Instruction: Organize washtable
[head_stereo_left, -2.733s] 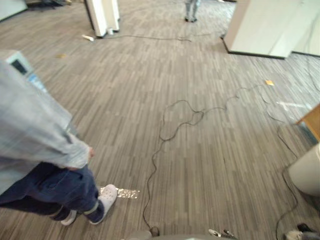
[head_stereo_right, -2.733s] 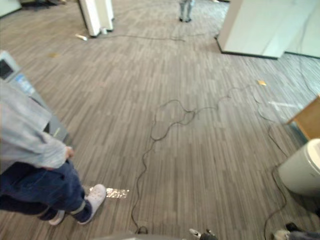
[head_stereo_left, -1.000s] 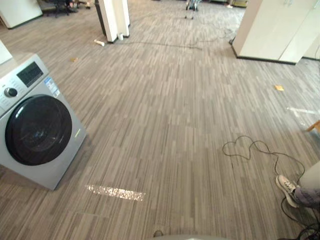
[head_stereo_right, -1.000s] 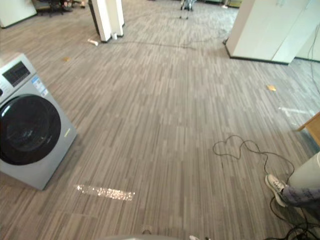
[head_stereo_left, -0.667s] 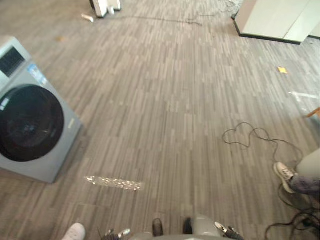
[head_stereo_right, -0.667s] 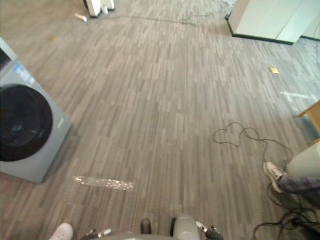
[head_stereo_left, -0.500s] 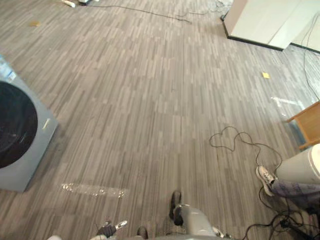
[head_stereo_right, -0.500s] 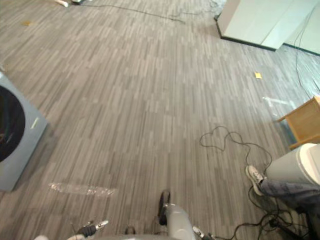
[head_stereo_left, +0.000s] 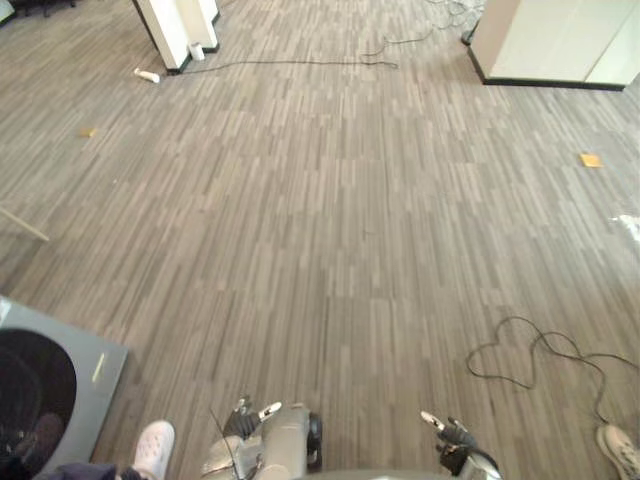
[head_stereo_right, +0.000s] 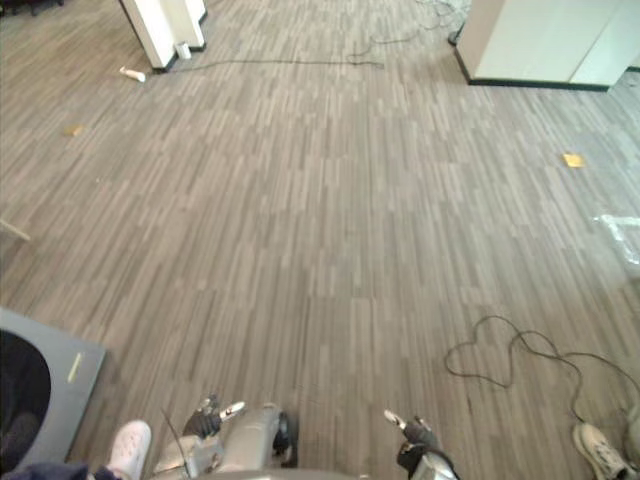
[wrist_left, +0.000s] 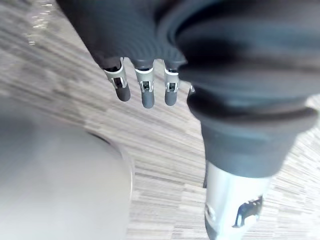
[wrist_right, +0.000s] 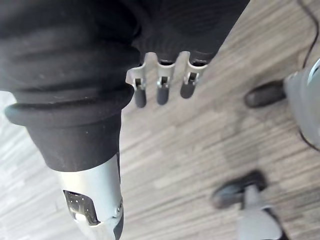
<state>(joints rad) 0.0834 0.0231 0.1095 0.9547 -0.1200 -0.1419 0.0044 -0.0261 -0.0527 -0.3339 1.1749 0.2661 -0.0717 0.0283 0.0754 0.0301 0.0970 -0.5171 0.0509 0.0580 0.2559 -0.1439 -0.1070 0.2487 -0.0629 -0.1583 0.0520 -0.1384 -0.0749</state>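
The left hand (wrist_left: 136, 46) and right hand (wrist_right: 176, 39) hang over the grey striped floor (head_stereo_left: 350, 200) (a grey washing machine (head_stereo_left: 85, 352) stands near), fingers straight, holding nothing.

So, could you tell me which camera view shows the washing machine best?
The left eye view: the washing machine sits at its lower left corner, grey front and part of the dark door showing. The right eye view cuts off more of it. The wrist views look past the left hand and right hand at floor.

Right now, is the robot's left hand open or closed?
Open. The left hand hangs above the floor, its fingers straight and holding nothing.
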